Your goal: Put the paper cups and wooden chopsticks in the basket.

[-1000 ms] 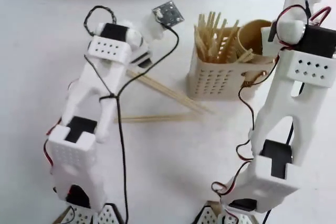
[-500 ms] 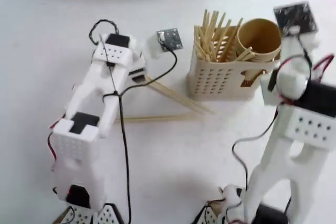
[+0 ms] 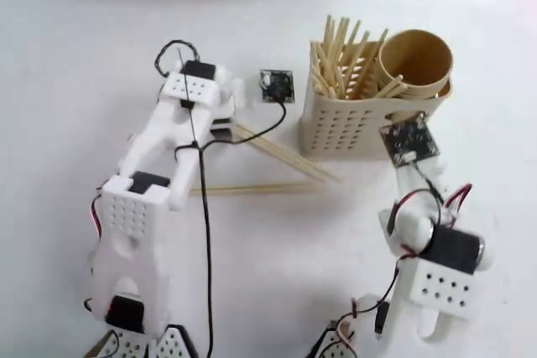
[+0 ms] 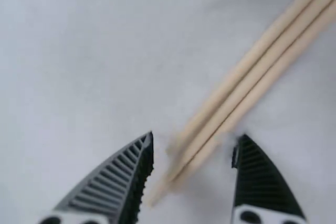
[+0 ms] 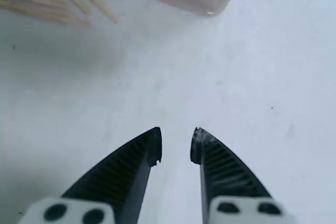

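On the white table (image 3: 67, 81) beside the white perforated plastic basket (image 3: 352, 132), my left gripper (image 4: 195, 139) stands spread astride the loose pale wooden chopsticks' (image 4: 247, 82) ends, ready to pinch, while the right gripper (image 5: 177, 132), slightly parted and empty, hangs clear.

Bright, even light, soft faint shadows — mild glare off the white table (image 3: 67, 56)

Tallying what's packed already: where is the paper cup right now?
In the high view the paper cup sits in the right end of the basket, right beside the upright chopsticks that fill the basket's left part.
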{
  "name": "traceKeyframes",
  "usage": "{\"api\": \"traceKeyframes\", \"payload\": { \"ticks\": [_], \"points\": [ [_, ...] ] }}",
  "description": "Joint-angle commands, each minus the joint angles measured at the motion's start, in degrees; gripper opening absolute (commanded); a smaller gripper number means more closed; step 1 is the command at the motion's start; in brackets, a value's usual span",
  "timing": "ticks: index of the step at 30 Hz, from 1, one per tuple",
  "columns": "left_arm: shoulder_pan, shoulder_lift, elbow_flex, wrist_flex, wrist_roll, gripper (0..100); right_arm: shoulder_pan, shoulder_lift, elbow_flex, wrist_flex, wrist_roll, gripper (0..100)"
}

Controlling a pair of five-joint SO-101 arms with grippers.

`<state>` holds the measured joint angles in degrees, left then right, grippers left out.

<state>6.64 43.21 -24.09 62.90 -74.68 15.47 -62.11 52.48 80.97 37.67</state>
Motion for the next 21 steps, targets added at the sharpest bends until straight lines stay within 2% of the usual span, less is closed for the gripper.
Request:
{"api": "traceKeyframes", "payload": {
  "ticks": [1, 5, 8, 14, 21],
  "points": [
    [-0.1, 1.0, -1.4, -0.8, -5.5, 24, 0.1, -3.8, 2.5, -1.0, 1.4, 10.9],
    [-0.4, 4.5, -2.1, -0.8, -8.4, 22, 0.5, -5.5, 3.4, -0.8, 1.5, 10.9],
    [-0.7, 6.3, -2.0, 0.7, -11.0, 15, 0.5, -5.7, 3.4, -0.7, 1.5, 10.8],
    [-0.9, 4.3, -2.1, 12.3, -14.3, 4, 0.2, -5.9, 4.9, -0.8, 1.2, 10.8],
    [-1.7, -2.5, -2.1, 25.5, -14.3, 2, 0.5, -5.9, 6.9, -0.9, 1.1, 10.8]
  ]
}}
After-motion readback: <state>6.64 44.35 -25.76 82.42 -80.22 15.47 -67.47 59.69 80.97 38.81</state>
